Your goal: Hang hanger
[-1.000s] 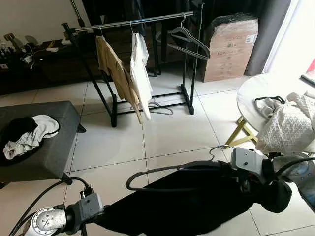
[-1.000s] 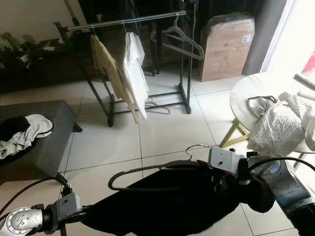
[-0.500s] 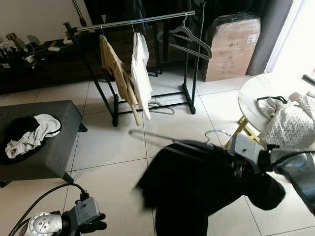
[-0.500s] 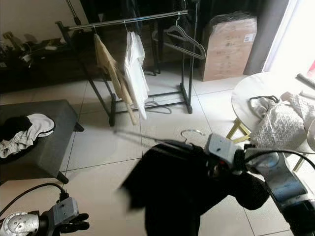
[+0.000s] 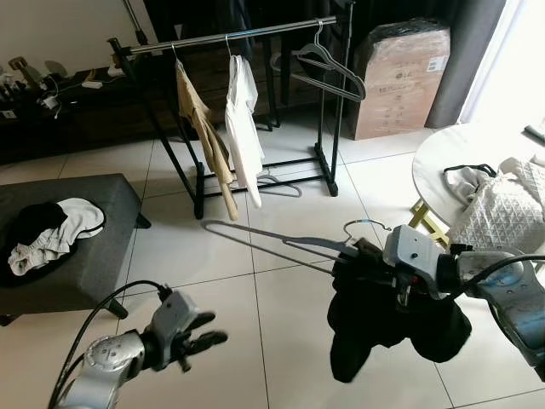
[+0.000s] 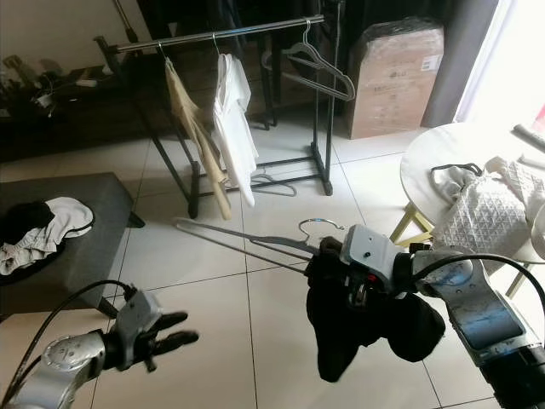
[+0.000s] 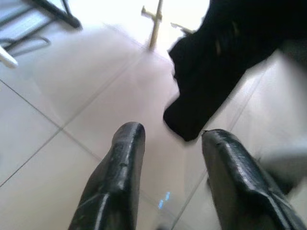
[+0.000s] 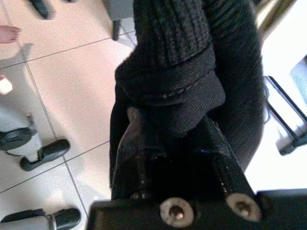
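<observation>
We are carrying the hanger (image 5: 281,243), draped in a black garment (image 5: 387,319), clamped in our right end effector (image 5: 400,281), left end effector (image 5: 200,331) spread empty, needing to approach the distant rack (image 5: 247,34).

I see a cardboard box (image 5: 400,81) by the curtain, a round table (image 5: 443,162) with laundry, and a grey ottoman (image 5: 85,256) holding clothes.

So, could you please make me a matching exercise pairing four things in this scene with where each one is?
Things:
1. black garment
2. white shirt
3. cardboard box
4. black-and-white clothes

Places:
A. on the grey ottoman
B. on the floor beside the clothes rack
C. on the hanger held by the right gripper
D. hanging from the rack's rail

Pairs: 1-C, 2-D, 3-B, 4-A
</observation>
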Available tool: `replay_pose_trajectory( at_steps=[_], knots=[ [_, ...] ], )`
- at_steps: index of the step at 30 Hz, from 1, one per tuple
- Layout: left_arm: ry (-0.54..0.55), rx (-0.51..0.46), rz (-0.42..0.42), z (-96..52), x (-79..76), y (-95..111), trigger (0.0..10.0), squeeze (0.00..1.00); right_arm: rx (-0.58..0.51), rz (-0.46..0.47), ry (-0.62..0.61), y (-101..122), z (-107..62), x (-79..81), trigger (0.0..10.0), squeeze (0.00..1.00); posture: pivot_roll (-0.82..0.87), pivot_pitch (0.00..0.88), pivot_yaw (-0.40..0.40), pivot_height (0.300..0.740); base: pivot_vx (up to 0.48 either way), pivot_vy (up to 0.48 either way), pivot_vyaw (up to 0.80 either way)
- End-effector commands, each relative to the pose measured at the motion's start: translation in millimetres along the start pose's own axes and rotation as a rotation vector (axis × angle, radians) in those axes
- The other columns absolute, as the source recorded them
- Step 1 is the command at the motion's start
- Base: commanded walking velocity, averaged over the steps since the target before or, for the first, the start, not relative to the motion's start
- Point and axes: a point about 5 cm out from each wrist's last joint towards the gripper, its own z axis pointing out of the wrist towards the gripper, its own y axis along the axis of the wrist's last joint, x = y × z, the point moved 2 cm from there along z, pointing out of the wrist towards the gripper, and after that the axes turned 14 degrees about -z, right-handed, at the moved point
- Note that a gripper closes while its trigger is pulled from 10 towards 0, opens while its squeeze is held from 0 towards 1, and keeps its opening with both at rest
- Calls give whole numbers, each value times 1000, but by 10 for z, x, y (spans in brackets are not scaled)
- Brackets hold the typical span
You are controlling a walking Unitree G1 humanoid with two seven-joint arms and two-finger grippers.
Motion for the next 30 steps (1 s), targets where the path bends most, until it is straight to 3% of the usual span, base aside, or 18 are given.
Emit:
replay_pose_trajectory(
  at_steps=[1,4,5,7,11,15,20,23,24,27,30],
  knots=[
    [5,-64,-146,54,-8,15,10000,1000,-66,-47,31,191,-6,30,0,0,-155,188,107,740,0,0,0],
    [-20,-92,-253,162,-86,4,10000,1000,-77,-71,44,266,-19,32,0,0,-164,193,103,740,0,0,0],
    [-20,-92,-253,162,-86,4,10000,1000,-77,-71,44,266,-19,32,0,0,-164,193,103,740,0,0,0],
    [-41,-135,-414,221,-139,-10,10000,1000,-87,-97,82,338,-30,59,0,0,-166,198,99,740,0,0,0],
    [-71,-120,-452,199,-179,-72,10000,1000,-102,-107,91,399,-22,69,0,0,-168,199,98,740,0,0,0],
    [-96,-128,-532,90,-225,-187,10000,1000,-153,-113,89,492,11,78,0,0,-158,192,92,740,0,0,0],
    [-19,-173,-649,-24,-147,-321,10000,1000,-200,-103,41,505,29,6,0,0,-152,189,84,740,0,0,0],
    [-1,-234,-754,-243,-147,-434,10000,1000,-257,-124,10,520,46,-21,0,0,-150,191,62,740,0,0,0],
    [-1,-234,-754,-243,-147,-434,10000,1000,-257,-124,10,520,46,-21,0,0,-150,191,62,740,0,0,0],
    [8,-250,-818,-427,-126,-550,10000,1000,-210,-220,-9,403,66,-6,0,0,-155,188,50,740,0,0,0],
    [23,-285,-883,-523,-63,-601,10000,1000,-251,-244,-17,470,63,-14,0,0,-158,185,37,740,0,0,0]
  ],
)
